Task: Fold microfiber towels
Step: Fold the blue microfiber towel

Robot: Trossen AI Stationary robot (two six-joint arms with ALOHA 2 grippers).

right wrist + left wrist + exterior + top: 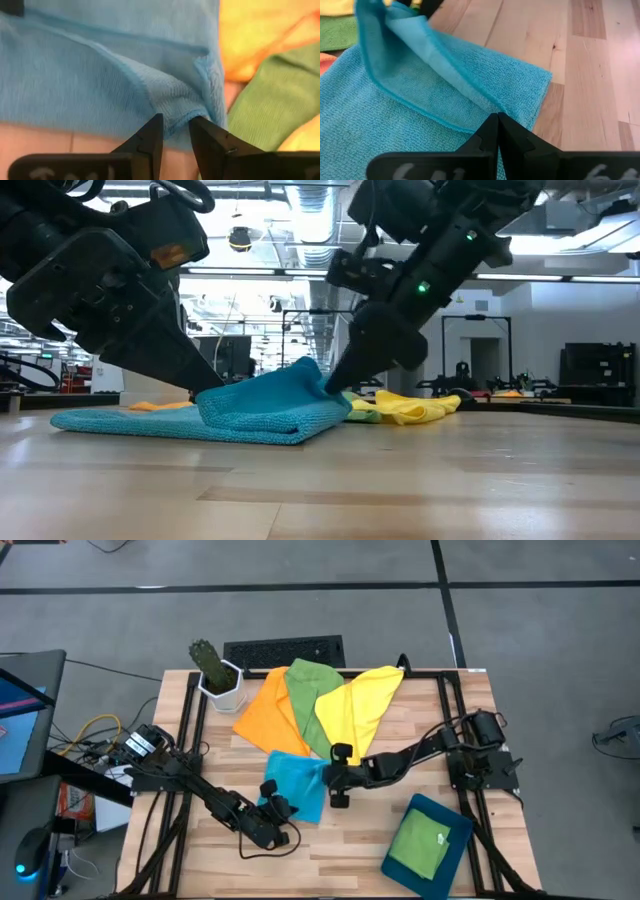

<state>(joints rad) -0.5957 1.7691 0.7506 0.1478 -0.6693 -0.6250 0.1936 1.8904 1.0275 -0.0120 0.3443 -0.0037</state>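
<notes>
While the blue towel (pixel 297 786) lies on the pale wooden plank counter (pixel 340 845), its looped, ribbed weave shows plainly in the wrist views, with a neat stitched hem along each edge. One part of it is raised into a soft ridge over the flat layer. The right gripper (pixel 175 131) has its fingers pinching a bunched fold at the towel's edge nearest the yellow towel (pixel 360 700). The left gripper (pixel 498 131) has its fingers pressed together at the towel's opposite edge; whether any cloth sits between them I cannot tell. Behind the blue cloth, an orange towel (pixel 268 710), a green towel (pixel 308 695) and the yellow one fan out, overlapping, so parts of each are hidden. Another green towel (pixel 422 841) lies folded square in a rigid dark teal tray (pixel 455 822) near the counter's corner.
</notes>
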